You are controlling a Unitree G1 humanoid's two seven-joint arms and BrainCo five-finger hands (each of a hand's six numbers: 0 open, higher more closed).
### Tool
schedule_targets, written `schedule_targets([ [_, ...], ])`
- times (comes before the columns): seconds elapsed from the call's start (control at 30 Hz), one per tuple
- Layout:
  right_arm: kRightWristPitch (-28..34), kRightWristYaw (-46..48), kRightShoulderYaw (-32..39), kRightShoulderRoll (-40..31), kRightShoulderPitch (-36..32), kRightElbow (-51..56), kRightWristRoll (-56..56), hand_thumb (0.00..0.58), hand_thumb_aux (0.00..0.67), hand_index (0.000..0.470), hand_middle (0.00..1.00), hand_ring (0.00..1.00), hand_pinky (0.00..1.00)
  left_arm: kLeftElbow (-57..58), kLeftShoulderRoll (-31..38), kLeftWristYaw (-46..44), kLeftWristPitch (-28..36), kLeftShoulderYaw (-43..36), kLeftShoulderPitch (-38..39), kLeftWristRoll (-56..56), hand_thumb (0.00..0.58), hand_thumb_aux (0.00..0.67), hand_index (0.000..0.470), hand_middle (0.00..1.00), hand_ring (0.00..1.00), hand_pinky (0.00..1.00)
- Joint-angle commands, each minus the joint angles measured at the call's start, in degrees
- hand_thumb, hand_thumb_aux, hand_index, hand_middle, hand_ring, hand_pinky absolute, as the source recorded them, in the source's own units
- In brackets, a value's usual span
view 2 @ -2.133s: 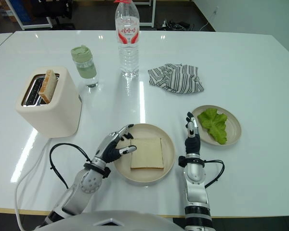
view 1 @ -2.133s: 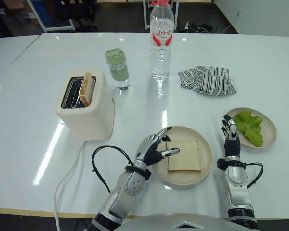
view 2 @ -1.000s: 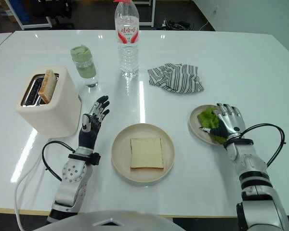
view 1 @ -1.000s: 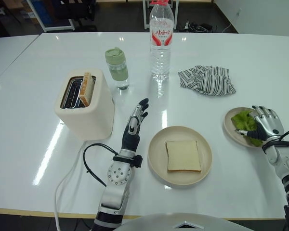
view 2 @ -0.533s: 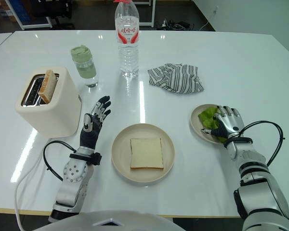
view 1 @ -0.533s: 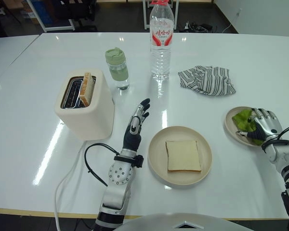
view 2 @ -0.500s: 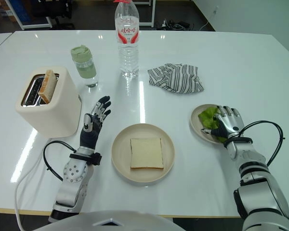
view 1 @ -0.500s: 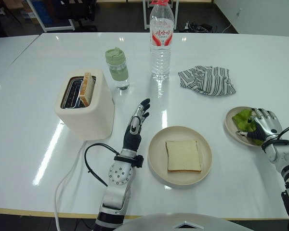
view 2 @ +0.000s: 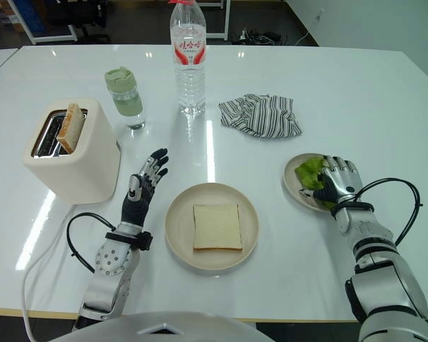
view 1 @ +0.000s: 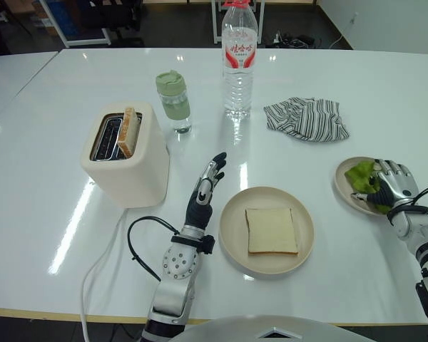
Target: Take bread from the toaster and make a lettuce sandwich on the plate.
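The right hand (view 1: 391, 184) has moved a lot in the last two seconds: it was standing beside the small dish (view 1: 341, 188) with its fingers straight up, and now it sits on top of the lettuce (view 1: 359, 174) with its fingers still nearly open over the leaf. The lettuce still lies in the small dish, on the right side of the surface (view 1: 385, 92), and it is not lifted yet. The left hand (view 1: 203, 191) has changed too: it was at the edge of the plate (view 1: 232, 214), next to the slice of bread (view 1: 272, 229), and now it has pulled away and stands just beside the plate, between the plate and the toaster (view 1: 128, 171), with its fingers open and straight and nothing in it. The slice of bread lies flat in the middle of the plate, and the other slice (view 1: 129, 131) still sticks up out of the toaster. This means the bottom of the sandwich is ready and the lettuce step has begun. I think the next job is to lift the leaf and carry it over onto the bread, and after that the left hand is in a good place to fetch the other slice from the toaster
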Motion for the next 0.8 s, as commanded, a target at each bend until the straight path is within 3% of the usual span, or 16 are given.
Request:
schedule_targets([
  [0.03,-3.03,0.70,-3.30,-2.23,3.61,-7.70,5.07,0.000,0.000,0.000,0.00,0.00,0.00,0.07,-0.04,-0.17,0.46,-0.31,0.47,0.89,0.000,0.000,0.000,0.00,0.00,0.00],
  [0.23,-4.57,5.09,-9.20,-3.55,8.95,-17.51,12.43,0.000,0.000,0.000,0.00,0.00,0.00,0.40,-0.31,-0.03,0.52,-0.33,0.44,1.18,0.000,0.000,0.000,0.00,0.00,0.00],
  [0.4,-0.97,5.36,-5.84,-3.27,5.79,-8.90,8.46,0.000,0.000,0.000,0.00,0.00,0.00,0.75,-0.55,-0.06,0.52,-0.60,0.32,1.41,0.000,0.000,0.000,0.00,0.00,0.00],
  [0.67,-0.21,4.11,-1.14,-0.03,0.88,1.52,5.87,0.000,0.000,0.000,0.00,0.00,0.00,0.38,-0.53,-0.36,0.88,-0.89,0.75,1.49,0.000,0.000,0.000,0.00,0.00,0.00],
  [0.73,-0.10,3.99,-0.29,0.33,0.00,2.62,5.65,0.112,0.068,0.048,0.00,0.00,0.00,0.30,-0.49,-0.39,0.96,-0.85,0.82,1.50,0.000,0.000,0.000,0.00,0.00,0.00],
  [0.77,-0.04,3.98,0.07,0.54,-0.44,3.18,5.66,0.258,0.171,0.120,0.00,0.00,0.00,0.28,-0.50,-0.38,0.98,-0.85,0.87,1.51,0.000,0.000,0.000,0.00,0.00,0.00],
  [0.8,0.03,3.99,0.39,0.77,-0.94,3.84,5.71,0.363,0.260,0.182,0.00,0.00,0.00,0.27,-0.51,-0.38,0.98,-0.85,0.91,1.52,0.000,0.000,0.000,0.00,0.00,0.00],
])
